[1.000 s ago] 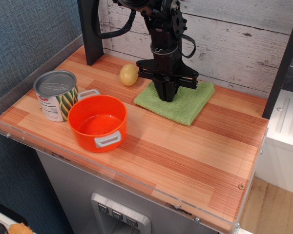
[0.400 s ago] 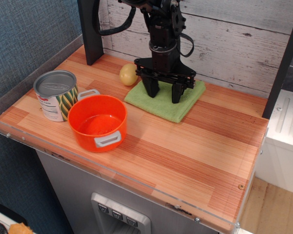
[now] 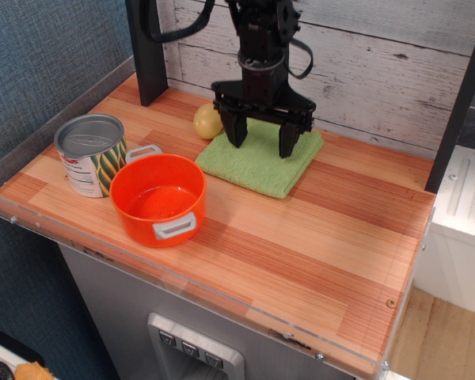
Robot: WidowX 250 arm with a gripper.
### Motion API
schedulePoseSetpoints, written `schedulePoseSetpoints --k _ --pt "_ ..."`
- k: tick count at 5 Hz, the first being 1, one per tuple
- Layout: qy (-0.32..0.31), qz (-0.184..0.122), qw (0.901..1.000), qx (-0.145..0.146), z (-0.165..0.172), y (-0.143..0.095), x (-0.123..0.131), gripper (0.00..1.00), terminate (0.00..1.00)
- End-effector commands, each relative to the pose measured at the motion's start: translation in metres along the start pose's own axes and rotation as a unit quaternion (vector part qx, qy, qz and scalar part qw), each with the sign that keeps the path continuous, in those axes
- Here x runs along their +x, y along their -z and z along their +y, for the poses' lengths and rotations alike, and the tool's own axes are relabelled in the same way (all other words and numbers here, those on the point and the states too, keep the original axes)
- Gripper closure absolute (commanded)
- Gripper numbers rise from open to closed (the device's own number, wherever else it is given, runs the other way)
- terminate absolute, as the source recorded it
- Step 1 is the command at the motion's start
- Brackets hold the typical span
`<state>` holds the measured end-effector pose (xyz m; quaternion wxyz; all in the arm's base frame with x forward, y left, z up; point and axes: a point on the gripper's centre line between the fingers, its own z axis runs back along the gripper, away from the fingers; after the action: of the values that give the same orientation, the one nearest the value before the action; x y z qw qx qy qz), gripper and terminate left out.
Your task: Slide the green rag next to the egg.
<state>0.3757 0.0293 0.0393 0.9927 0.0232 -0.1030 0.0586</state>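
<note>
Now: pincer spread, lifted | green rag shifted left, seemingly touching egg

We note whitewashed plank wall behind the wooden surface, blue textured wall left, wood floor lower right.

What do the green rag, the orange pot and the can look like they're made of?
The green rag looks like soft terry or microfibre cloth: matte, nubby, folded flat. The orange pot seems to be glossy moulded plastic with pale grey handles, likely a toy. The can appears to be metal, with a dull silver lid and printed paper label.
</note>
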Motion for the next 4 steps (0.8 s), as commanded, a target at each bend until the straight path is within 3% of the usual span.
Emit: schedulePoseSetpoints --k 1,3,4 --pt "-0.003 -0.059 0.9979 -0.025 0.0 -0.058 0.013 0.0 0.0" --pt "-0.009 -0.052 0.9985 -0.017 0.004 -0.087 0.006 0.0 0.0" --pt "-0.006 -0.04 0.9989 -0.024 -0.003 -0.106 -0.013 0.0 0.0"
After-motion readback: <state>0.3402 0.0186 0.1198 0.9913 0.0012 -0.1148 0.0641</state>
